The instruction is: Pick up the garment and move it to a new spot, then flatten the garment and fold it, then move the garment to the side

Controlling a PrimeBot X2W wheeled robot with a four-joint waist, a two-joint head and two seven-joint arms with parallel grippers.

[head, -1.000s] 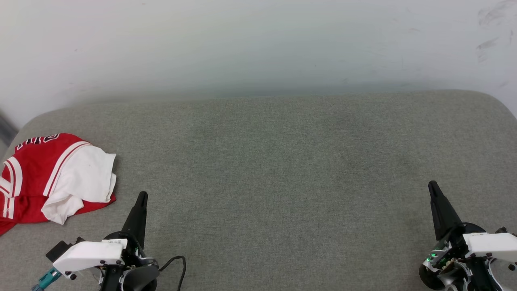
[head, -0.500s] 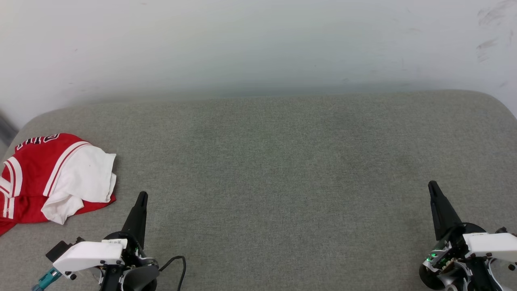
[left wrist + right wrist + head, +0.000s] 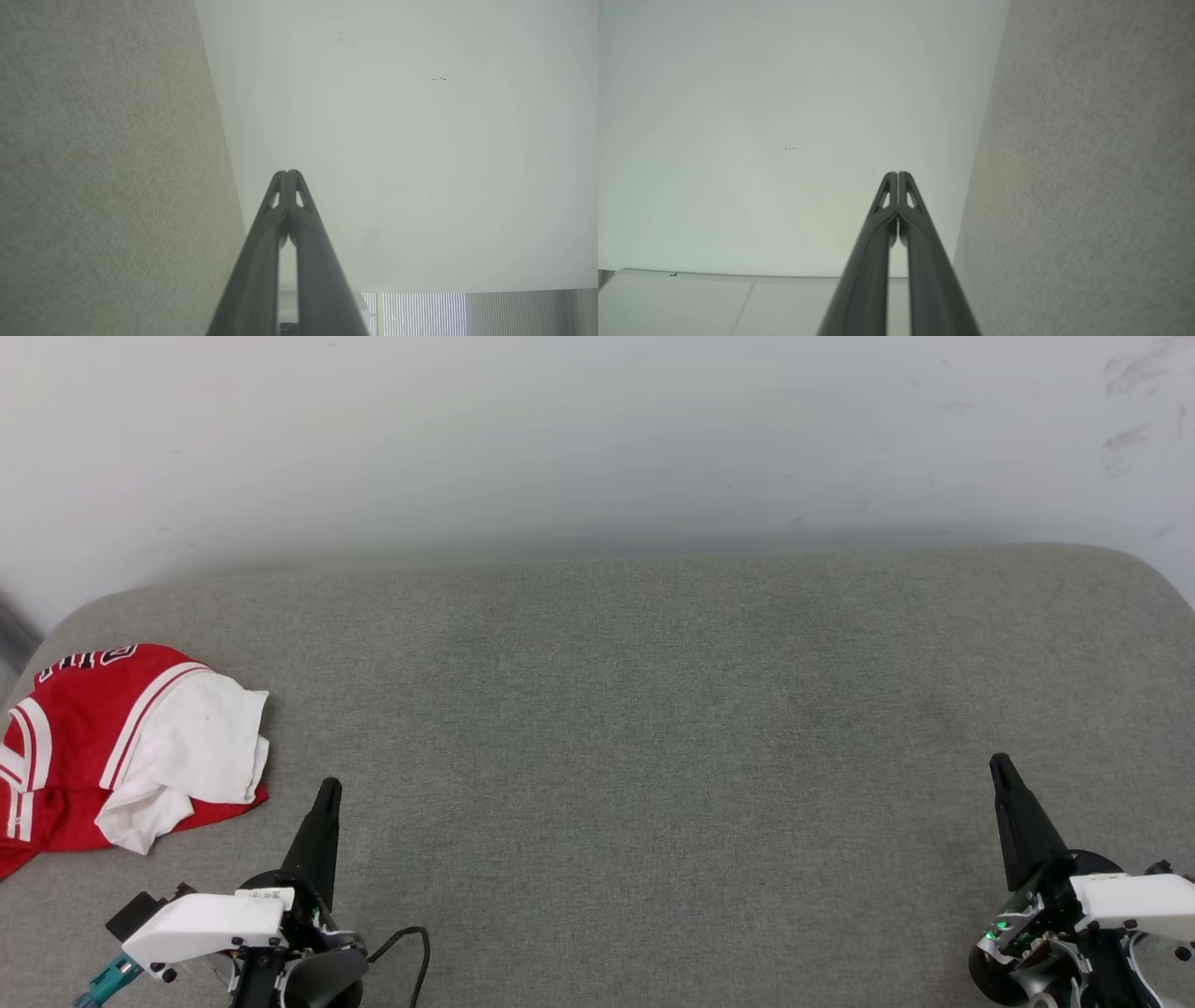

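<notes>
Garment point(image 3: 121, 737): lies in a loose heap at the left end of the grey fabric surface point(image 3: 635, 728), partly cut off by the head view's left edge. A white sleeve is folded across the red body, striped trim shows along the left, and a sliver of black lettering shows at the far edge. Neither gripper is on it.

Left gripper point(image 3: 327, 791): fingers pressed together, holding nothing, tip pointing away from the robot. It sits near the garment's lower right corner, apart from it, with a strip of grey fabric between them. A black cable point(image 3: 411, 943) loops just beside its wrist, and a teal connector point(image 3: 105, 980) pokes out at the lower left.

Right gripper point(image 3: 1001, 770): also clenched on nothing, at the opposite end of the surface, well apart from the garment. A green light point(image 3: 1001, 926) glows on its wrist.

Surroundings: a pale wall point(image 3: 597, 429) rises behind the surface, with dark scuff marks point(image 3: 1134, 392) at the upper right. The left wrist view catches a ribbed panel point(image 3: 420, 312) low down.
</notes>
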